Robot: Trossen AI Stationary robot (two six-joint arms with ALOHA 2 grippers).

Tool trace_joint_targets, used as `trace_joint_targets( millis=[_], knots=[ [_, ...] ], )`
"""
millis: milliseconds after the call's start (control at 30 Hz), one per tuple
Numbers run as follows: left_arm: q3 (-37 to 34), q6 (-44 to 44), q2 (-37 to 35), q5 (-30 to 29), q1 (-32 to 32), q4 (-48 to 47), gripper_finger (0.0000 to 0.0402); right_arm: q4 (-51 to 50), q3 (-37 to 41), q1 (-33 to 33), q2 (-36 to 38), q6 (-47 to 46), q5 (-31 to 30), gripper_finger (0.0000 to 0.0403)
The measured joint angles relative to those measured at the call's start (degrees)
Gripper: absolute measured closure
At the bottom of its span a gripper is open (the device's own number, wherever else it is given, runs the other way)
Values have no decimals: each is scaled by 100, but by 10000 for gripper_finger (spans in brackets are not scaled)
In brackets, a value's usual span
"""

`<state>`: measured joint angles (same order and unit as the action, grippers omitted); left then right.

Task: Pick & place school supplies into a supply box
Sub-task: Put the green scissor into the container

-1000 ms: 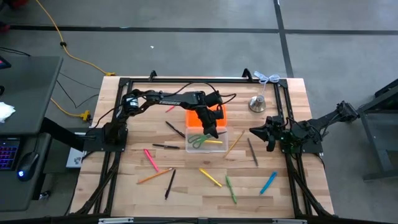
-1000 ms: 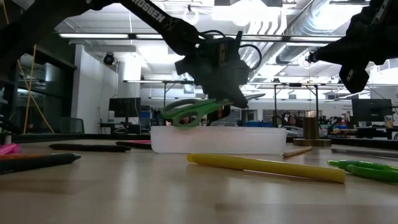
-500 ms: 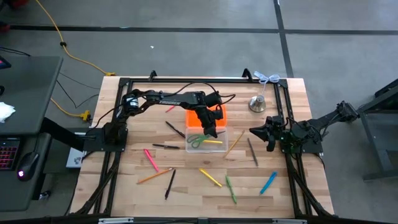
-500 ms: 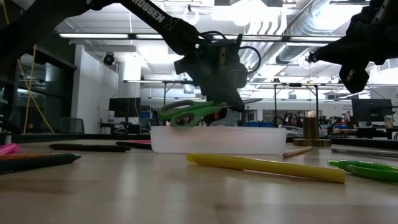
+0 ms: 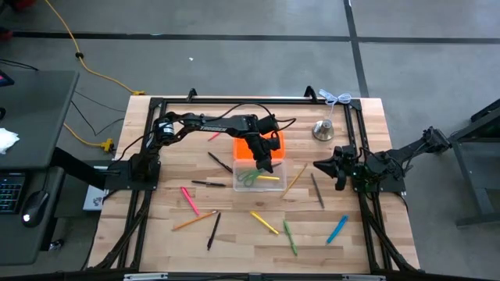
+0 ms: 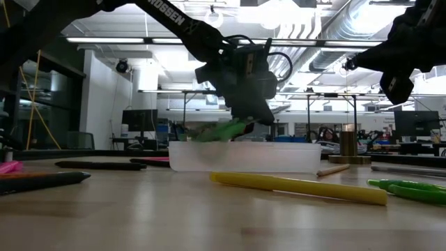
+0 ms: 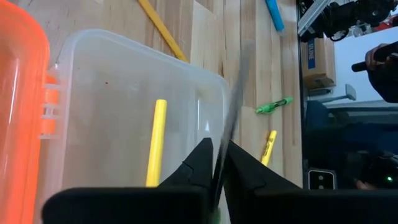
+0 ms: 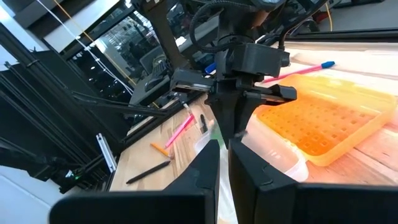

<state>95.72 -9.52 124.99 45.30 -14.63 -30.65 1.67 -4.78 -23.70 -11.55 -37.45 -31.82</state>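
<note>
the left hand [image 5: 266,166] hangs just over the clear supply box [image 5: 275,184], which sits near the middle of the worktop [image 5: 234,234] with its orange lid [image 5: 248,148] flipped back toward the far edge. the green scissors [image 6: 224,130] are blurry right under the fingers, just above the box rim. in the left wrist view a thin blurry blade stands between the two dark fingers [image 7: 199,163], which are a little apart. i cannot tell if the hand is gripping the scissors or has let them go. a yellow marker [image 7: 154,144] lies inside the box.

the right hand [image 5: 322,165] waits up in the air near the right edge of the worktop, pinched closed with nothing in it.

more supplies lie loose on the wood. a pink pen [image 5: 189,200], an orange pencil [image 5: 194,221] and a black pen [image 5: 213,230] lie toward the near left corner. a yellow pen [image 5: 264,222] and a green pen [image 5: 290,237] lie near the near edge, and a blue pen [image 5: 337,229] lies toward the near right corner. a silver bell [image 5: 323,129] stands near the far right corner.
</note>
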Motion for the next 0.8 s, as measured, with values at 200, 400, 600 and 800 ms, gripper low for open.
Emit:
trace_joint_targets(
  millis=[200, 400, 600, 800],
  knots=[
    [0, -22, 0, -80, 0, 4, 315, 0, 0, 0, 0, -2, 43, 391],
    [0, -24, 0, -133, 0, 4, 302, 0, 0, 0, 0, -2, 40, 391],
    [0, -24, 0, -137, 0, -4, 290, 0, 0, 0, 0, -2, 40, 391],
    [0, 13, 0, -154, 0, -190, 271, 0, 0, -2, 0, -1, 40, 391]
  ],
)
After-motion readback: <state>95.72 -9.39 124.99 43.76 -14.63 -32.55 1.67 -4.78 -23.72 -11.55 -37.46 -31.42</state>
